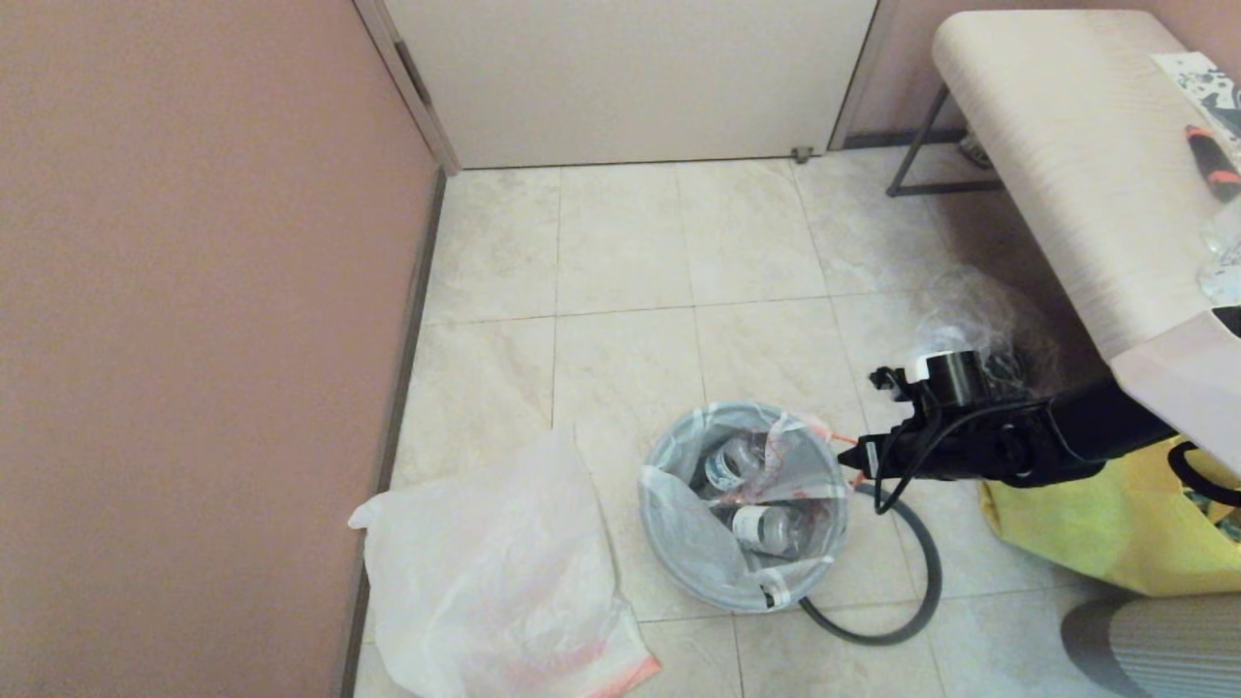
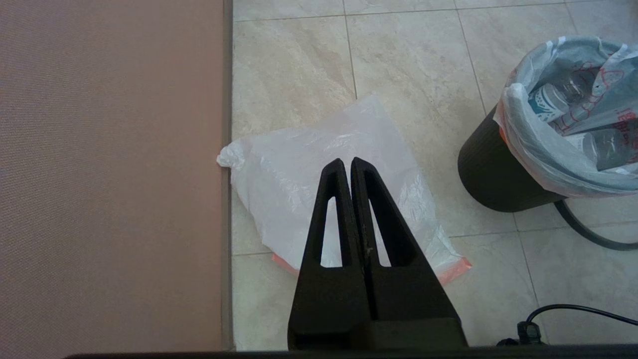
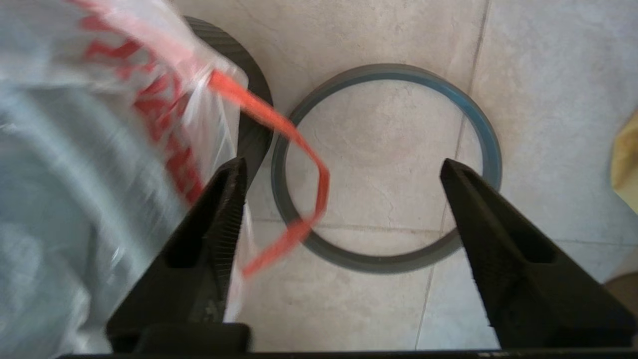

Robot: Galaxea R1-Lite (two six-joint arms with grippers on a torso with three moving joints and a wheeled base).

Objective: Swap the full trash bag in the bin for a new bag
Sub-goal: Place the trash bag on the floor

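Full trash bag [image 1: 766, 504] sits in the bin [image 2: 491, 172], folded over the rim: translucent white film, red-orange print, orange handle loop [image 3: 294, 149] sticking out on the right side. We count two plastic bottles [image 1: 766, 528] inside it. The bin is a small round black bucket on the tile floor [image 1: 620, 291], middle of the scene and near us.

Grey hoop [image 1: 916, 572] is off the bin, flat on the floor, touching the bin's right side.

Our right gripper [image 3: 339, 199] hangs at the bin's right rim, jaws spread wide, gripping nothing. The handle loop hangs between the fingers and the hoop lies below them. Left finger [image 3: 219, 214] is just beside the bag film.

Our left gripper [image 2: 351, 199] is up over the new bag [image 1: 494, 572], fingers pressed together, nothing between them.

One new bag: milky white, nearly plain, pink-orange band on its near edge, lying crumpled on the floor left of the bin, its left corner against the wall [image 1: 194, 291].

Room: open tile beyond the bin up to the door [image 1: 630, 78]. Tighter on the right: one yellow tote [image 1: 1096, 523], one clear bag [image 1: 979, 320] under the bench [image 1: 1066, 145].
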